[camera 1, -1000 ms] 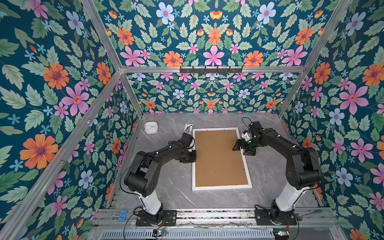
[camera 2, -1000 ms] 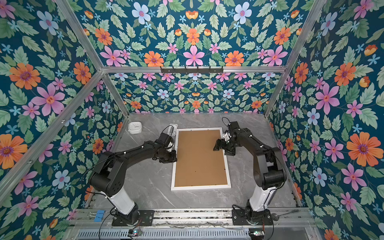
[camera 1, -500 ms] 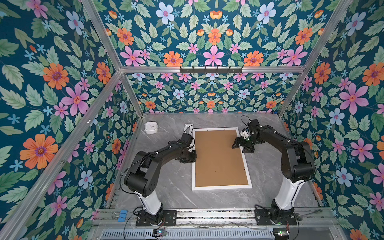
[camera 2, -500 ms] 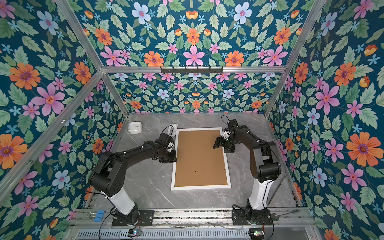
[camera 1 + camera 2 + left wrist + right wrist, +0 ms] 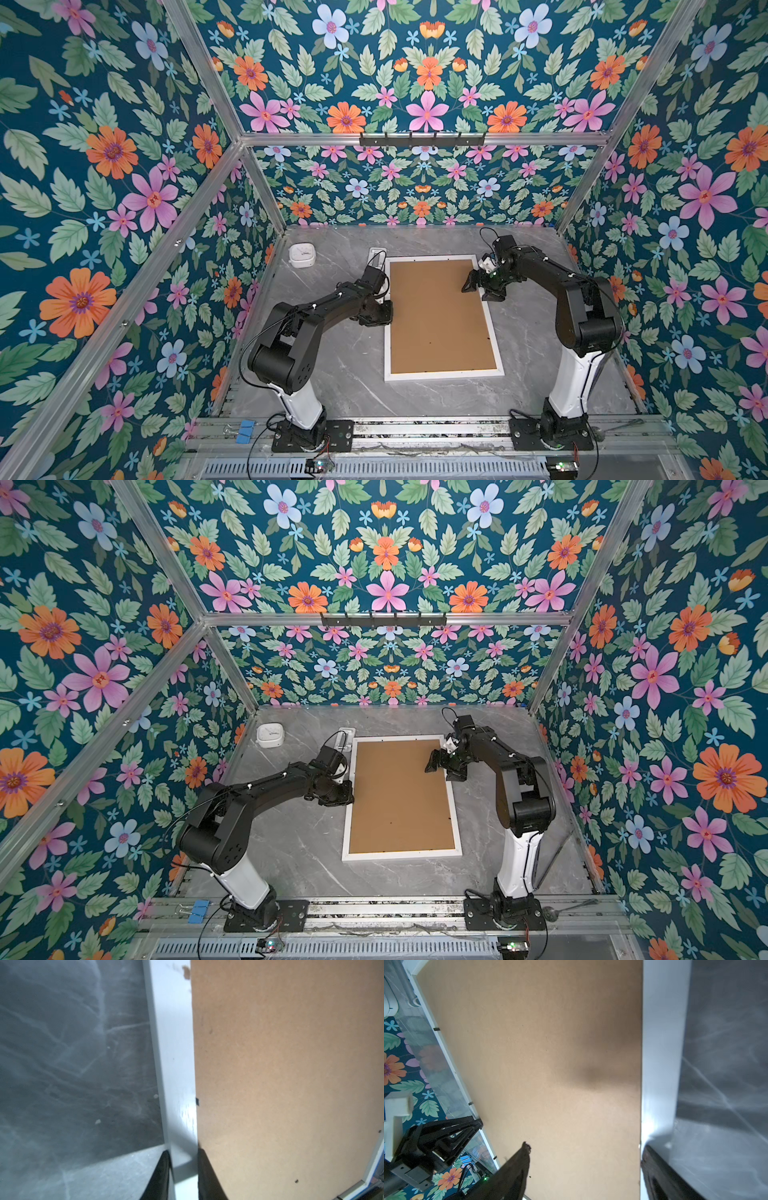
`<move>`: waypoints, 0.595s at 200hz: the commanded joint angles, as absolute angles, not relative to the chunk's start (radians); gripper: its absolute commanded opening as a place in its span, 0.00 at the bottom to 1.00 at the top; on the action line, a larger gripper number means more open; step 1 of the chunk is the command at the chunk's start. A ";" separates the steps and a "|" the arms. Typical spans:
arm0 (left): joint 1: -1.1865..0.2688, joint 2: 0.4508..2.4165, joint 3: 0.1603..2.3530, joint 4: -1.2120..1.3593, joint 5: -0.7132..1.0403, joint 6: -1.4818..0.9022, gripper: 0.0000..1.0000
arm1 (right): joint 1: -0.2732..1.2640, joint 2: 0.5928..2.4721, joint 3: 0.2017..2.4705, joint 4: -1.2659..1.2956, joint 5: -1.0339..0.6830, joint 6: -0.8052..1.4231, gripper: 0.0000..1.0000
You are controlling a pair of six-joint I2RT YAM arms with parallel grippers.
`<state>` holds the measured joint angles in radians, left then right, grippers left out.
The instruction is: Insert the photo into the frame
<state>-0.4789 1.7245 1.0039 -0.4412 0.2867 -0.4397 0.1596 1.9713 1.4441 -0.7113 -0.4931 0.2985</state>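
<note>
1. lying flat on the table [image 5: 345, 370], back face up, the frame [image 5: 442, 375] spans from one pincer to the other; the photo shows nowhere, perhaps hidden beneath the brown backing board [image 5: 440, 316] filling it.
2. left pincer [image 5: 184, 1156] is clenched across the rail on its side, one finger outside, one on the board.
3. right pincer [image 5: 481, 291] is released, spread wide astride the opposite rail.
4. likely stiff, light, slick-painted: grip rails, not the board.
</note>
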 commanded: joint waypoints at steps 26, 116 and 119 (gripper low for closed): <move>-0.480 1.747 0.991 -0.532 0.225 -0.419 0.23 | 0.162 1.997 1.443 -0.711 -0.519 0.278 0.84; -0.481 1.743 0.994 -0.533 0.230 -0.423 0.23 | 0.195 2.016 1.433 -0.718 -0.510 0.266 0.83; -0.480 1.743 0.994 -0.534 0.229 -0.422 0.24 | 0.196 2.017 1.433 -0.716 -0.509 0.267 0.83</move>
<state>-0.4789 1.7237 1.0065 -0.4397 0.2874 -0.4400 0.1810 1.9957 1.4418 -0.6891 -0.5278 0.2779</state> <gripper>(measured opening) 0.236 0.832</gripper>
